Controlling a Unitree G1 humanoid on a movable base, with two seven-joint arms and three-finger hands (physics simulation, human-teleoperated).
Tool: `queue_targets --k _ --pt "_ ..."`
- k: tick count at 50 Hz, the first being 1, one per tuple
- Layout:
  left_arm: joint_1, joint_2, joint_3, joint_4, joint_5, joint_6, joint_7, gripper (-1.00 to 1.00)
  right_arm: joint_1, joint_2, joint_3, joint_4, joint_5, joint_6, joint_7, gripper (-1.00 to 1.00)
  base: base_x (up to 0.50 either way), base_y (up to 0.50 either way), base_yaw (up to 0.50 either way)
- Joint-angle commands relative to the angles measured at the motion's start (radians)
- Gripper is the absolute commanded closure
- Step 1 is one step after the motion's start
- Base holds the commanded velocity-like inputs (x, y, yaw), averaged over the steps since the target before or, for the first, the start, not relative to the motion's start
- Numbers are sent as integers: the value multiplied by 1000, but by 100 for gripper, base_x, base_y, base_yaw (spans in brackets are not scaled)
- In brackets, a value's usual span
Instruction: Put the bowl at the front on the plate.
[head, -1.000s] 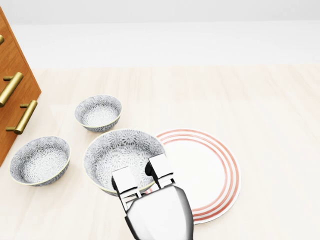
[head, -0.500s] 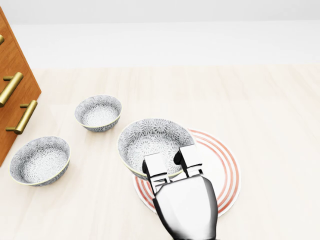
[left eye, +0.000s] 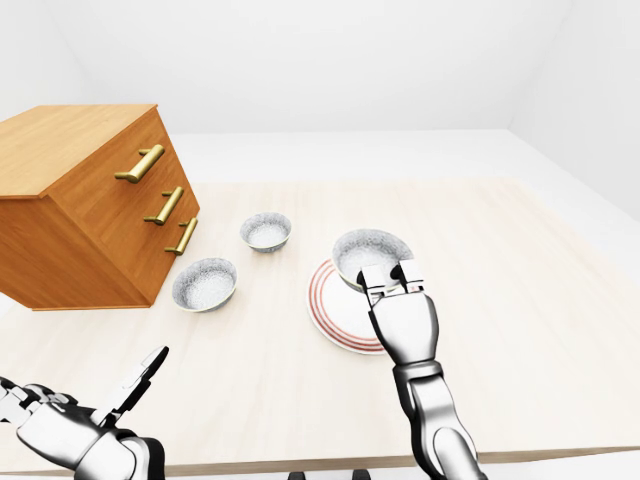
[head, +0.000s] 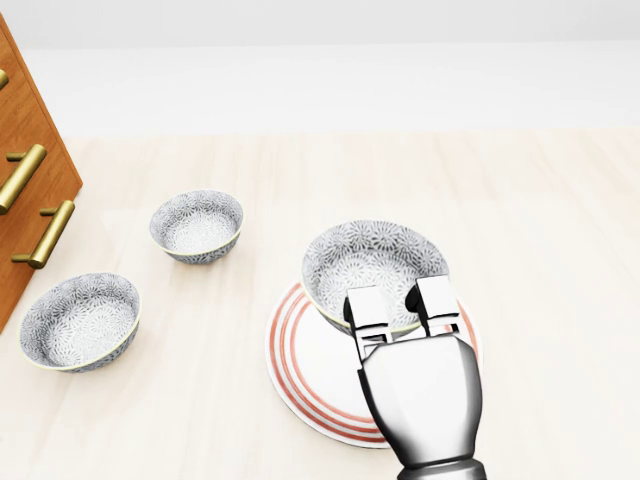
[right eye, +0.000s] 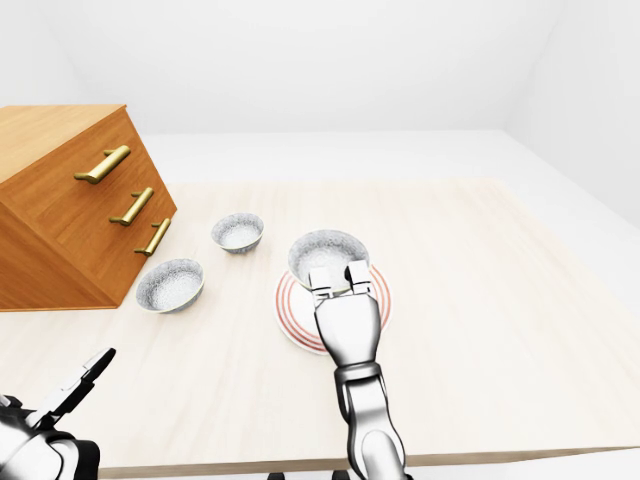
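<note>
Bowl (head: 372, 262) over plate (head: 300, 370) (near rim hidden by right hand (head: 402, 307))

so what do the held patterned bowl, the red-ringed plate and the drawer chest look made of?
Grey-patterned bowl: glazed ceramic by its printed floral motif and pale rim. White plate with red rings: likely glazed ceramic too, smooth with painted bands. Brown drawer chest: wood grain, brass-coloured bar handles. These are renders, so only apparent. Right hand grips the bowl.

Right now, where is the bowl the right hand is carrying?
In the head view the largest bowl sits right of centre, over the upper part of the red-ringed plate, its near rim gripped by the right hand.
</note>
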Motion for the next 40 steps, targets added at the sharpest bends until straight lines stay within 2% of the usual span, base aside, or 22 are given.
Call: queue_targets --k 1,7,8,32,40 --pt "0 -1 1 2 2 0 0 -100 -24 7 -33 52 -109 0 -76 100 0 0 0" --pt "-5 4 -4 18 5 0 0 -100 -21 4 -33 53 -68 0 -84 100 0 0 0" --pt "-4 4 -5 16 4 0 0 -100 -20 -6 -27 68 -122 0 -60 100 0 0 0" --pt "-5 7 -8 26 4 0 0 -100 -3 -8 -21 68 -87 0 -56 100 0 0 0" --pt "-4 6 -5 21 -2 0 0 -100 -54 9 -14 149 -121 0 -49 100 0 0 0"
